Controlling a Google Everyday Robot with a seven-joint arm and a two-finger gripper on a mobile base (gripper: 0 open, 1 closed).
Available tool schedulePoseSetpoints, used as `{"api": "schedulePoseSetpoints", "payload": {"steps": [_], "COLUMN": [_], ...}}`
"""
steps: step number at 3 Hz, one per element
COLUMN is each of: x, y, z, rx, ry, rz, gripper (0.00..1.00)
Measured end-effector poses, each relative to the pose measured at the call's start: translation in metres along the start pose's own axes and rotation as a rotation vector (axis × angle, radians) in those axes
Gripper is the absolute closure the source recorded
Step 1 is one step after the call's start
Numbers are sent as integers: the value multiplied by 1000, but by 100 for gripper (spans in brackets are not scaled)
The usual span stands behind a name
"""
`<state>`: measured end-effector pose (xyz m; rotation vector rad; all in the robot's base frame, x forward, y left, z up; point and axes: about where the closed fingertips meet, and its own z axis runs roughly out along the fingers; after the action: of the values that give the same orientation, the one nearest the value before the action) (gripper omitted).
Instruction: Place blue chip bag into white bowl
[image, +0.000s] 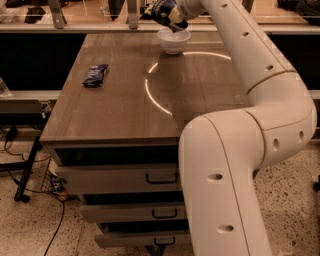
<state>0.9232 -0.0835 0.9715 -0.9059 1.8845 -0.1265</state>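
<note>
The white bowl (173, 41) stands at the far edge of the wooden table (120, 105). My gripper (175, 19) is at the top of the view, just above the bowl, shut on the blue chip bag (162, 11). The dark navy bag hangs from the gripper over the bowl's far left rim, partly cut off by the frame's top edge. My white arm (250, 125) reaches from the lower right across the table to it.
A small narrow dark blue packet (95, 75) lies on the table's left side. Drawers with handles (161, 178) sit under the tabletop. A glass rail with metal posts (132, 15) runs behind the table. Cables lie on the floor at left.
</note>
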Motion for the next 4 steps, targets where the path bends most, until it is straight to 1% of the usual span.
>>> {"api": "schedulePoseSetpoints", "payload": {"steps": [1,2,3,4], "x": [18,30,37,35], "y": [-4,-9,-8,-7], "z": [7,7,6,1], "rx": [11,17,5,-9], "ry": [57,85,102,93], "rz": [0,5,9,15], "gripper": [66,43,12,0]}}
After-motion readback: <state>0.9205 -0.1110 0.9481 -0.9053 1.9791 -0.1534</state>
